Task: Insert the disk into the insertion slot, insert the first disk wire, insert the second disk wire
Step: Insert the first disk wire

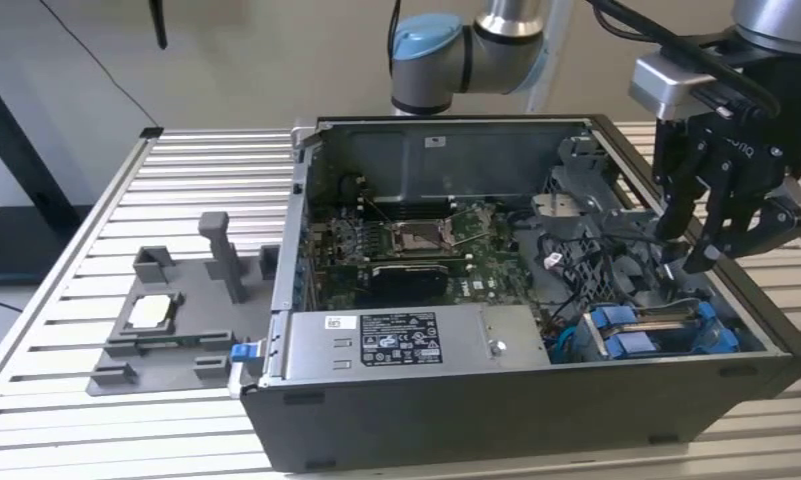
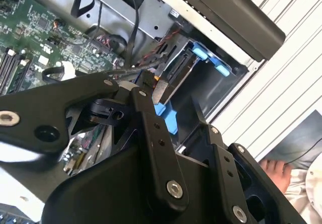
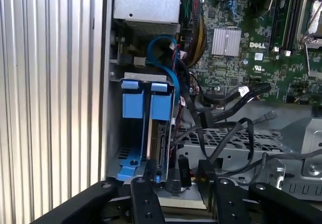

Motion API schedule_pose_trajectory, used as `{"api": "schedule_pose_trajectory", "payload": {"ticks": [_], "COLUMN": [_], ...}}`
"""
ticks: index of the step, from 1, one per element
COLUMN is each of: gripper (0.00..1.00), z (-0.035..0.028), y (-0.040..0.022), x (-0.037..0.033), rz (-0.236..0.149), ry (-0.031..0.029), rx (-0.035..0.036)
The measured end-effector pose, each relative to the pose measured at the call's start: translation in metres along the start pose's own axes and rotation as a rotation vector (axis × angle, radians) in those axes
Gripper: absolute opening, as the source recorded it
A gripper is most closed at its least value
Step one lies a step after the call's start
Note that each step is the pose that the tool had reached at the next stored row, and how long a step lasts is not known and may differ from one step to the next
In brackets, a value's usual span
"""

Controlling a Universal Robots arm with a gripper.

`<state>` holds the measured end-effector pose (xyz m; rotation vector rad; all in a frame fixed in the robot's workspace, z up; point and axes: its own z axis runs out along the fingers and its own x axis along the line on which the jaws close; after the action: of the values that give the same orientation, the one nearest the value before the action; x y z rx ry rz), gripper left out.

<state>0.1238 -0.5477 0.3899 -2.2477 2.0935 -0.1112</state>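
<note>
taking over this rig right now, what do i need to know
Gripper: hangs over the case at the exterior view's right, near the drive corner; whether it holds anything cannot be told.
Disk: looks seated on edge in the insertion slot, connector edge exposed.
Done: disk insertion, it seems.
Left: the wiring; black cables lie loose beside the slot, none visibly plugged into the disk.

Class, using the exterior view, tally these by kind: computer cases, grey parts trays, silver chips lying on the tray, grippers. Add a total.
Computer case: 1
Grey parts tray: 1
Silver chip: 1
Gripper: 1
Total: 4
</note>
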Motion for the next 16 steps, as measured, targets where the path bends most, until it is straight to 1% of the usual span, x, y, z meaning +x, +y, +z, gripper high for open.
{"api": "schedule_pose_trajectory", "payload": {"ticks": [2, 6, 12, 14, 15, 16], "gripper": [0.47, 0.47, 0.47, 0.45, 0.38, 0.38], "z": [0.0003, 0.0015, 0.0016, 0.0016, 0.0017, 0.0017], "y": [0.0004, 0.0022, 0.0022, 0.0022, 0.0022, 0.0022], "x": [-0.0003, -0.0018, -0.0023, -0.0024, -0.0025, -0.0026], "rz": [-0.004, -0.004, -0.004, -0.004, -0.004, -0.004], "ry": [-0.0002, 0.0014, 0.0015, 0.0015, 0.0016, 0.0015], "rx": [0.0009, 0.003, 0.0031, 0.0031, 0.0031, 0.0031]}}
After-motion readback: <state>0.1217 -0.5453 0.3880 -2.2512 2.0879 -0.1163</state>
